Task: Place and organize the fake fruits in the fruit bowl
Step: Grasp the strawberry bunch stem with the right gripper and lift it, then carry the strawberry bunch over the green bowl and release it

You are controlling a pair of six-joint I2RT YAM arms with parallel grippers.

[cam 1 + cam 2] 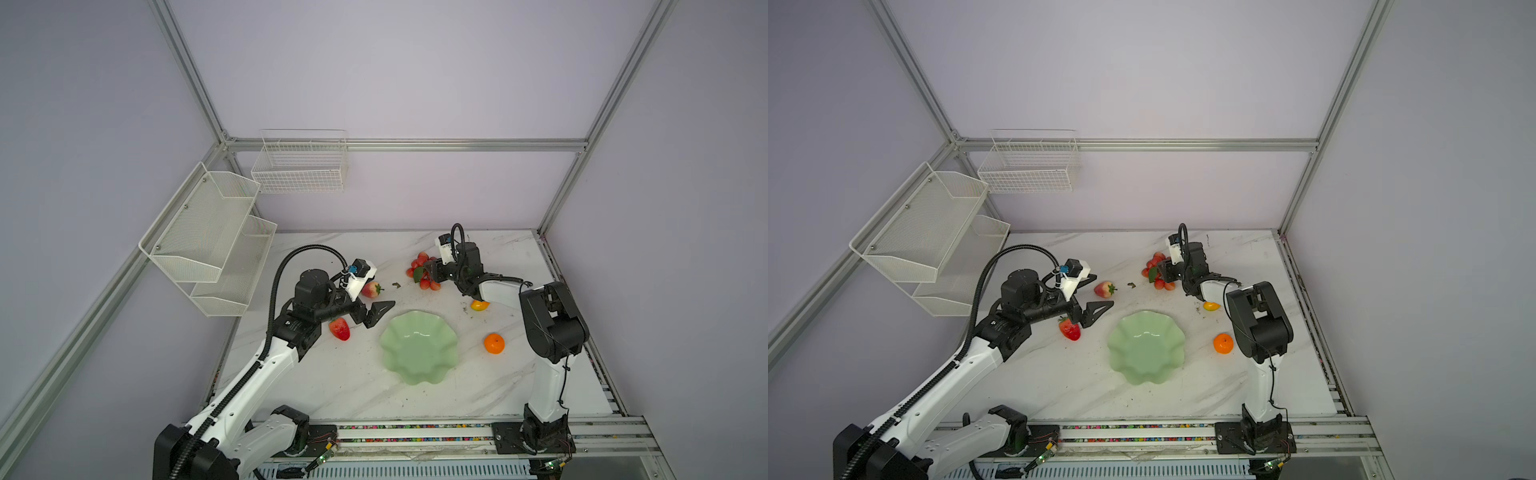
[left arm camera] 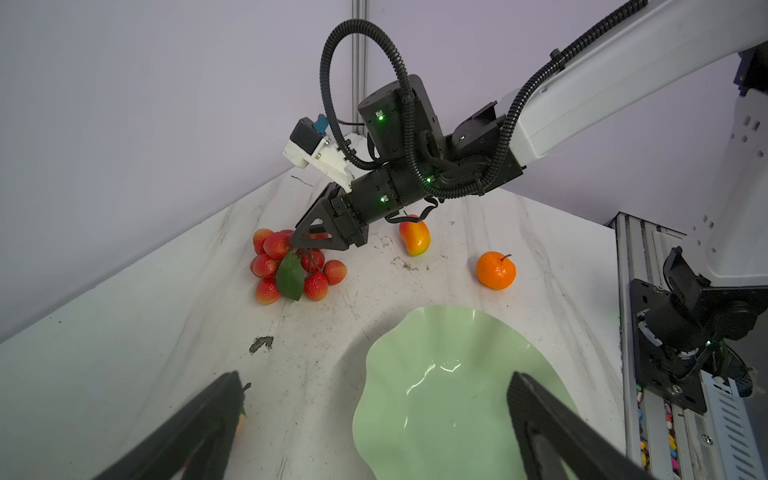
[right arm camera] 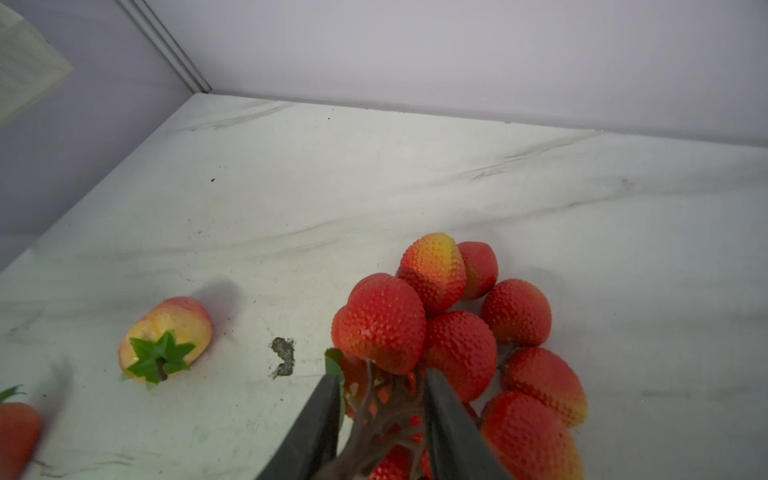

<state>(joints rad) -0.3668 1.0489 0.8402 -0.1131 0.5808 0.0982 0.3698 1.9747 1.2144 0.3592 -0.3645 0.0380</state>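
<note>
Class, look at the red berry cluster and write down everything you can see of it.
The berry cluster is a bunch of bumpy, glossy, plastic-looking red berries, some tinged yellow, joined on a branching brown stem with one green leaf. It lies on the marbled table near the back wall. The right gripper has fingers either side of the stem; whether they pinch it cannot be told.

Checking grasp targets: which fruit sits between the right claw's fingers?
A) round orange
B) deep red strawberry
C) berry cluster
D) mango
C: in the right wrist view the right claw's fingers are either side of the brown stem of the berry cluster.
</note>
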